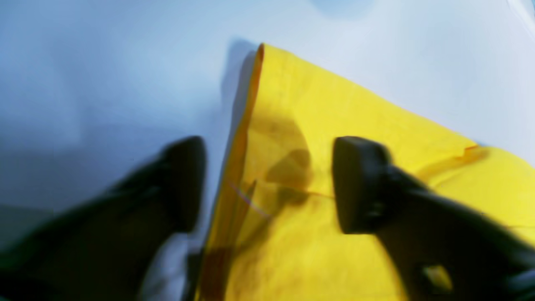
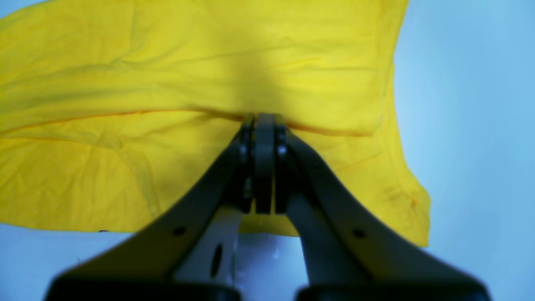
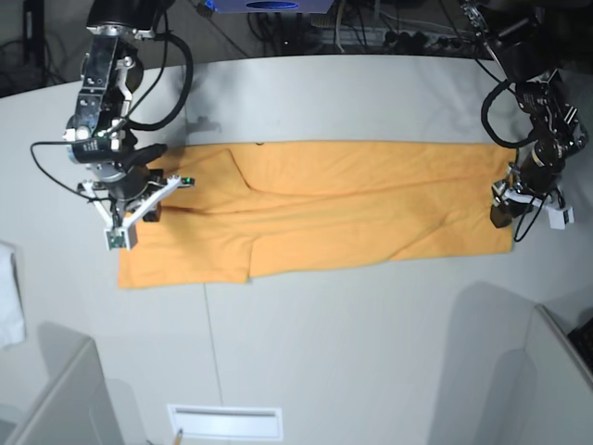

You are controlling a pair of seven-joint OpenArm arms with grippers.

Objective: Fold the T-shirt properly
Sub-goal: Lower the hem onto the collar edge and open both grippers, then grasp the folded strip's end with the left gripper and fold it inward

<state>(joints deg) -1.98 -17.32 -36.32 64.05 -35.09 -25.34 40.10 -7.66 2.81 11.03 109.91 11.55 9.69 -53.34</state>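
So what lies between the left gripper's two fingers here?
In the left wrist view, the T-shirt's folded edge runs up between the left gripper's spread fingers, with bare table beside it. Nothing is pinched.

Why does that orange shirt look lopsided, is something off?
The T-shirt lies folded into a long strip, but a flap at the right claw's end hangs lower, leaving a stepped, uneven edge.

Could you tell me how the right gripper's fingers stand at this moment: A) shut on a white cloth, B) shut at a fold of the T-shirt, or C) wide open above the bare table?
B: the right gripper has its fingers pressed together at a fold of the T-shirt.
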